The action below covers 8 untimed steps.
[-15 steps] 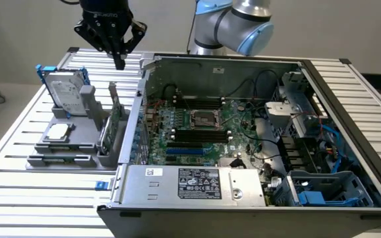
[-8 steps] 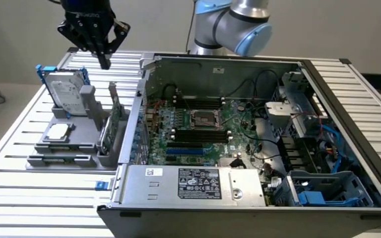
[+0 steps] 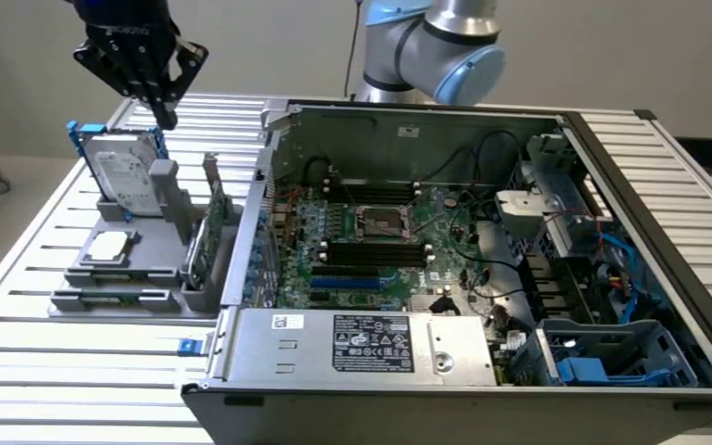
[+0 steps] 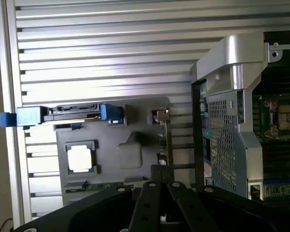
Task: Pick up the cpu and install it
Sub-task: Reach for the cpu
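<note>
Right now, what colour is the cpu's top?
Pale silver; the cpu shows best in the wrist view.

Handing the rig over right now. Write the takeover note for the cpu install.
Gripper: jaws shut, holding nothing, above the upright hard drive at the exterior view's left.
Cpu: flat in the grey fixture on the table, outside the computer case.
Socket: on the motherboard inside the case, looks empty.
Done: nothing that shows.
Left: pick up the cpu and install it.

The cpu [image 3: 108,245] lies open from above. An upright hard drive [image 3: 126,174] stands near one side, an upright circuit card [image 3: 219,227] near another.
</note>
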Available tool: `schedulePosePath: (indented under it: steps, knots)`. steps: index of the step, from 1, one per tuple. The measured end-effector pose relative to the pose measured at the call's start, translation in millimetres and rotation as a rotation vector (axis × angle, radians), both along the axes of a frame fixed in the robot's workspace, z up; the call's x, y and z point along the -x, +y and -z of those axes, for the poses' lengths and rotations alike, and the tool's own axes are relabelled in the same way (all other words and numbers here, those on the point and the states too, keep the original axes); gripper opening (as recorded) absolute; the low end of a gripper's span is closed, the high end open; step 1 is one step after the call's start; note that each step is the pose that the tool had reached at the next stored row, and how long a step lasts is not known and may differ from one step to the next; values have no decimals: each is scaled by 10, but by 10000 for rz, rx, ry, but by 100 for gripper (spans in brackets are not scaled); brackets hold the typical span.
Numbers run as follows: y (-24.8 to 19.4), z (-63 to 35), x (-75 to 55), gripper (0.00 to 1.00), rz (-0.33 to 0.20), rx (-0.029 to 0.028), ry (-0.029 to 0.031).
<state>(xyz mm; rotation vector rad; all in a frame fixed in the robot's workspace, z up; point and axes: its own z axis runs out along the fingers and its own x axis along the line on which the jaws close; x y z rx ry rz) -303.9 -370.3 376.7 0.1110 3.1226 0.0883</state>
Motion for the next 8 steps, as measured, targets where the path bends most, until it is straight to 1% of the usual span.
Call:
schedulePosePath:
  steps: [8]
  knots:
    - [61, 68, 363, 11, -1, 0, 0]
